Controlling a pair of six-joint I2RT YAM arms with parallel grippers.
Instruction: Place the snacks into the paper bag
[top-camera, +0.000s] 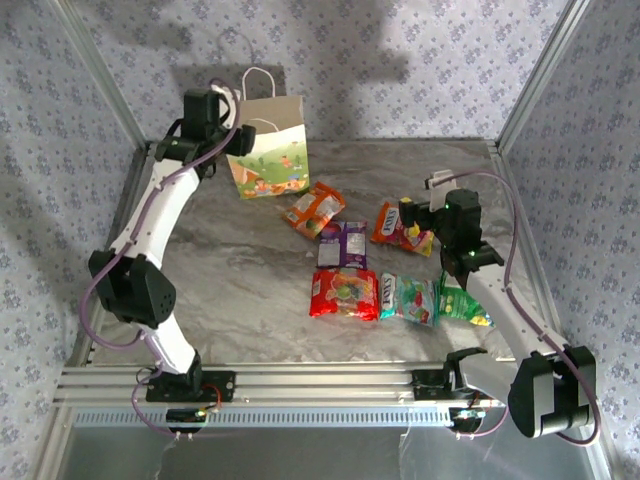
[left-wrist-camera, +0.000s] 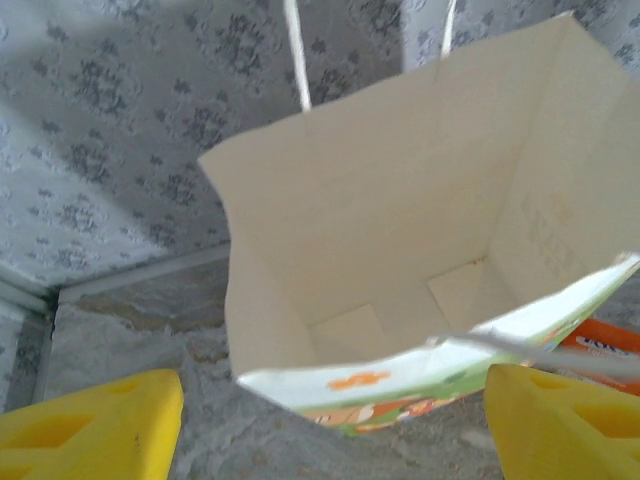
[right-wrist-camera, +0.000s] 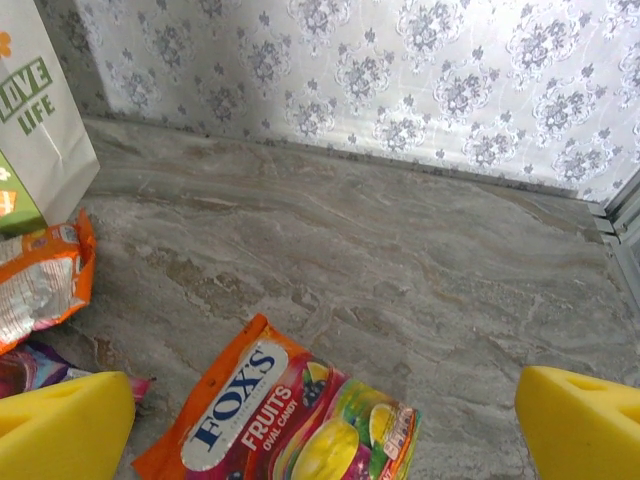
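The white paper bag (top-camera: 268, 150) with its cartoon print stands upright at the back left, mouth open. My left gripper (top-camera: 231, 120) hovers at its near top rim, open; in the left wrist view the yellow fingers (left-wrist-camera: 92, 425) flank the bag's near rim (left-wrist-camera: 400, 385), and the inside of the bag (left-wrist-camera: 400, 230) holds nothing. Six packets lie on the table: orange (top-camera: 314, 210), purple (top-camera: 342, 243), red (top-camera: 344, 293), orange-yellow (top-camera: 398, 229), teal-green (top-camera: 408, 298) and bright green (top-camera: 463, 306). My right gripper (top-camera: 416, 213) is open above the orange-yellow packet (right-wrist-camera: 290, 420), its fingers (right-wrist-camera: 65, 425) apart on either side.
The marble table (top-camera: 250, 260) is fenced by patterned walls and metal rails (top-camera: 300, 385) at the front. In the right wrist view the orange packet (right-wrist-camera: 40, 290) and purple packet (right-wrist-camera: 30, 365) lie to the left, below the bag's side (right-wrist-camera: 40, 120).
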